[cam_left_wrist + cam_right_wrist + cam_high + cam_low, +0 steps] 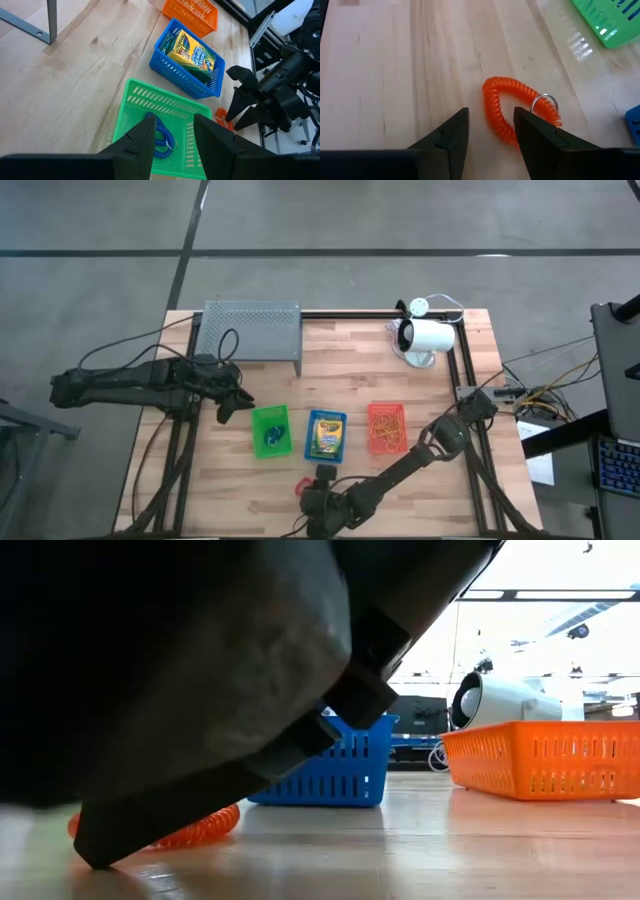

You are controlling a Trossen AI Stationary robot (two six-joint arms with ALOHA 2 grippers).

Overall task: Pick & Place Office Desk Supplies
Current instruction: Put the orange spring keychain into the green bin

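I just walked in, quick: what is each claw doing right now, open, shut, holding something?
Left gripper: open, empty, raised beside the green tray.
Right gripper: open, empty, over the orange coil.

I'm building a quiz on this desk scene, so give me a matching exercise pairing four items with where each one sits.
Items:
1. crayon box
2. blue coil loop
3. orange rubber bands
4. orange coil loop

Places:
A. in the orange basket
B. loose on the table, just ahead of the right gripper
C. in the blue basket
D. in the green basket, ahead of the left gripper

Pairs: 1-C, 2-D, 3-A, 4-B
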